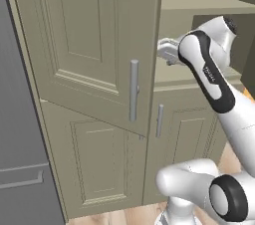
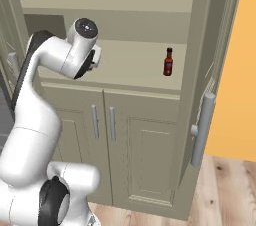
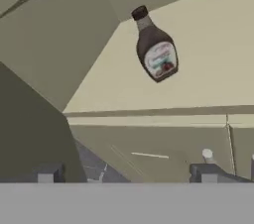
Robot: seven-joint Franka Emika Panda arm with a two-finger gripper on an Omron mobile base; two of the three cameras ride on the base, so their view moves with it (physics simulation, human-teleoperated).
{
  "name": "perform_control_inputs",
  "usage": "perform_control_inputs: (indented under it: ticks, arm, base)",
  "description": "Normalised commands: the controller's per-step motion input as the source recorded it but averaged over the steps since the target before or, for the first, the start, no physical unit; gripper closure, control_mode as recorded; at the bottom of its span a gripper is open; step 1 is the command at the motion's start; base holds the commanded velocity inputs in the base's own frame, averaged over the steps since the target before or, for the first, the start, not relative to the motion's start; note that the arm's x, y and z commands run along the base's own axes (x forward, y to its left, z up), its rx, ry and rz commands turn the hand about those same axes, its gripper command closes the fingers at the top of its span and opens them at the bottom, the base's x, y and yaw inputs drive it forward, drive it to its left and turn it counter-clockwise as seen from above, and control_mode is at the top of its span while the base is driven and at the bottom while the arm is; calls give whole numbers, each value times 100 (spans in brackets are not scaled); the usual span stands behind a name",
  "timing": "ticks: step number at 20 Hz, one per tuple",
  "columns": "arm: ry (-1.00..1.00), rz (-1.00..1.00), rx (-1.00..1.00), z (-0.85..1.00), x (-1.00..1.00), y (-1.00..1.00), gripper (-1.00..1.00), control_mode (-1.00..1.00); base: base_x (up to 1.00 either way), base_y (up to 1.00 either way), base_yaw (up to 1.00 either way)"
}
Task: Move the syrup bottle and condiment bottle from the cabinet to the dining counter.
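Syrup bottle (image 3: 156, 47): dark brown, pear-shaped, pale label facing the hand camera; upright on the cabinet (image 2: 150, 120) shelf, cap uppermost, tilted in hand view by the camera's roll
Condiment bottle (image 2: 168, 62): slim, red, black cap up; upright on the same shelf, toward its right
Gripper (image 3: 127, 174): jaws spread wide, holding nothing; short of the syrup bottle
Cabinet: beige-olive panelled doors, silver bar handles

2 base views flanking the cabinet (image 1: 99, 45); hand view close on its shelf.

We see a wood floor (image 2: 225, 190) and an orange wall (image 2: 240, 70). A grey fridge (image 1: 20, 144) stands at left.
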Motion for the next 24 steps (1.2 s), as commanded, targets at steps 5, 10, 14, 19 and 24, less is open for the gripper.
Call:
perform_control_inputs:
  ticks: [5, 10, 14, 19, 24]
  arm:
    - [27, 46, 8, -19, 15, 71, -100, -100]
    - [17, 44, 5, -2, -18, 90, -100, -100]
    - [8, 40, 0, 0, -64, 100, -100, -100]
    - [1, 34, 0, 0, -96, 100, -100, -100]
    - [0, 30, 0, -7, -100, 100, -100, -100]
  base:
    - [0, 0, 0]
    - [0, 0, 0]
    - [0, 0, 0]
    - [0, 0, 0]
    - [0, 0, 0]
